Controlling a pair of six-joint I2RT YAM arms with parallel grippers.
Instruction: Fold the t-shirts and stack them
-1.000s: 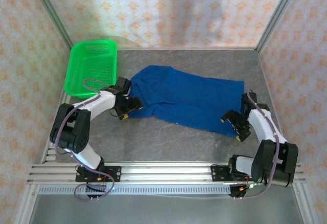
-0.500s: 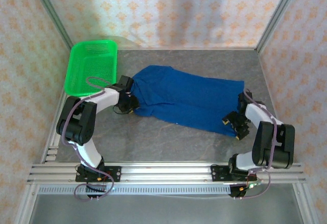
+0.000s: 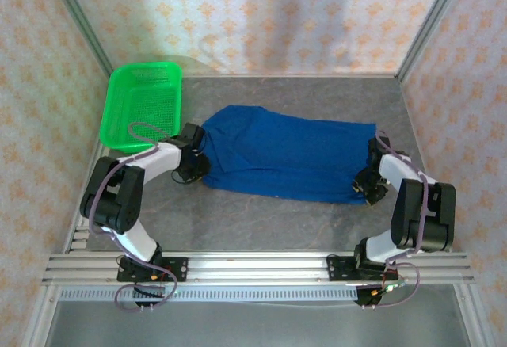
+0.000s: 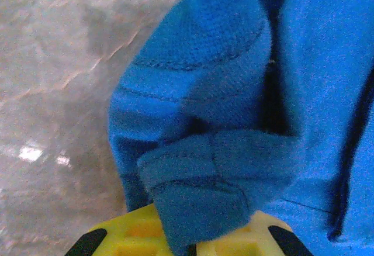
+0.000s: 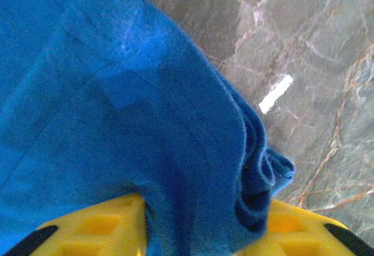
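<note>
A royal-blue cotton t-shirt [image 3: 289, 153] lies spread lengthwise across the middle of the grey marble-patterned tabletop [image 3: 277, 228]. Its far edge runs fairly straight and its near edge slants slightly.

The left gripper [image 3: 196, 166] sits at the shirt's left end. In the left wrist view, a folded, stitched hem is pinched tightly between its yellow fingers [image 4: 128, 235].

The right gripper [image 3: 366, 187] is at the shirt's near right corner. In the right wrist view, a gathered fold of cloth lies between its yellow fingers [image 5: 87, 227]. I cannot tell whether they press it firmly.

A green plastic mesh basket [image 3: 146, 66] stands in the far left corner, near the shirt's left end but apart from it.

Bare tabletop runs in a broad strip between the shirt's near edge and the aluminium rail [image 3: 253, 261]. A narrower strip lies beyond the far edge. To the right, the shirt ends near the side wall.
</note>
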